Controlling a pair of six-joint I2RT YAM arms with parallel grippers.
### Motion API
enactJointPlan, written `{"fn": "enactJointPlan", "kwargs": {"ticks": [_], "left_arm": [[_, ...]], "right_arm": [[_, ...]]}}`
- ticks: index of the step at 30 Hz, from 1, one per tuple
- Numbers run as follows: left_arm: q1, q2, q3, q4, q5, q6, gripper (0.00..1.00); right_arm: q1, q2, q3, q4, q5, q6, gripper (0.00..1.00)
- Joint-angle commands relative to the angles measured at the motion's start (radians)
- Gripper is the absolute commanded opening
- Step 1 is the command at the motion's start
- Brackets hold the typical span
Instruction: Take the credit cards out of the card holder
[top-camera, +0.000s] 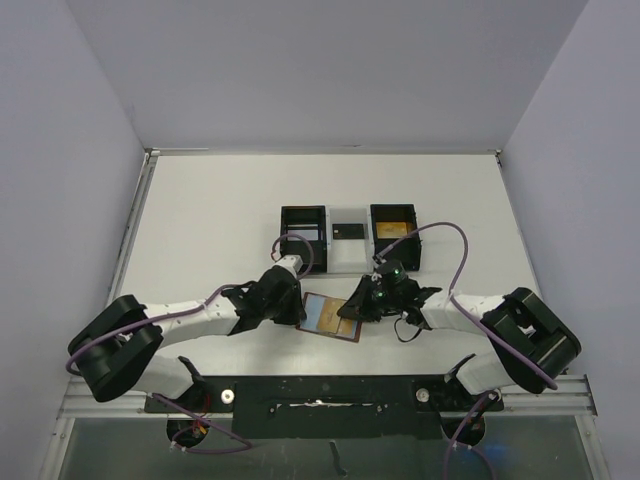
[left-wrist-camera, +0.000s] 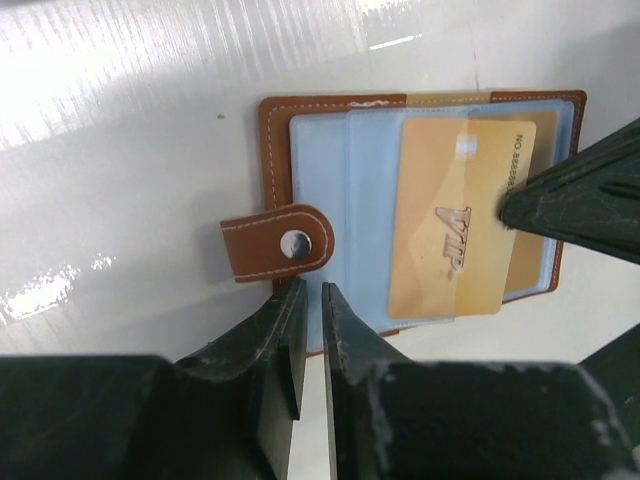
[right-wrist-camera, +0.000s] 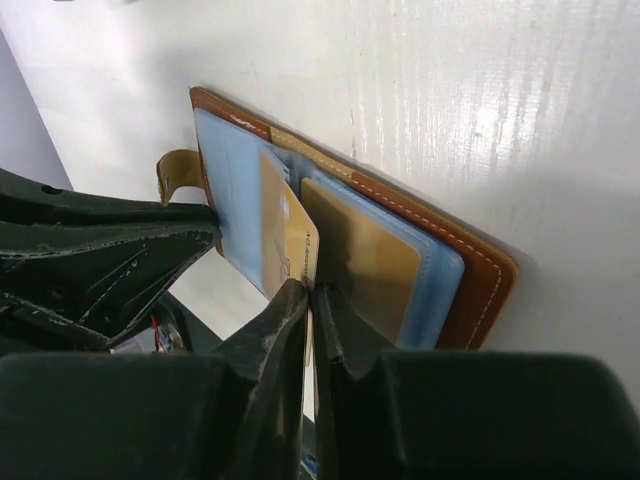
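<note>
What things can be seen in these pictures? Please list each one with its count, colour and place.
card holder: one, reddish-brown with blue-grey pockets, lying open on the table between the two grippers.
credit cards: three seen, gold-tan; two in the card holder, one in the tray's right compartment.
tray: one, black and white, three compartments, beyond the card holder.
small black card: one, black, tray's middle compartment.
table: one, white, under everything.
cables: several, purple, along both arms.
left gripper: one, black, slightly open over the card holder's edge beside its snap tab.
right gripper: one, black, closed on one credit card's edge.
</note>
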Motion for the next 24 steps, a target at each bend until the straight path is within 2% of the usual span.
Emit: {"fn": "enactJointPlan", "kwargs": {"ticks": [1, 7, 11, 12, 14, 17, 24], "left_arm": [[-0.004, -0.074, 0.028, -0.032, 0.036, 0.012, 0.14], [-0.009, -0.135, 0.086, 0.028, 0.088, -0.015, 0.25], [-0.006, -0.081, 0.083, 0.117, 0.175, -0.030, 0.28], [-0.006, -0.056, 0.086, 0.127, 0.183, -0.035, 0.27], [-0.008, -0.015, 0.082, 0.168, 0.196, -0.048, 0.18], [-0.007, 0.017, 0.059, 0.220, 0.203, -0.073, 0.16], [-0.001, 0.119, 0.092, 0.096, 0.120, -0.068, 0.05]], "right_arm": [[-0.006, 0.010, 0.056, -0.041, -0.022, -0.059, 0.06], [-0.012, 0.056, 0.111, -0.059, -0.029, -0.112, 0.06], [-0.013, 0.072, 0.126, -0.060, -0.044, -0.136, 0.07], [-0.014, 0.076, 0.128, -0.061, -0.048, -0.141, 0.07], [-0.017, 0.088, 0.132, -0.064, -0.062, -0.151, 0.08], [-0.019, 0.091, 0.125, -0.055, -0.077, -0.160, 0.08], [-0.035, 0.079, 0.115, -0.052, -0.063, -0.137, 0.09]]}}
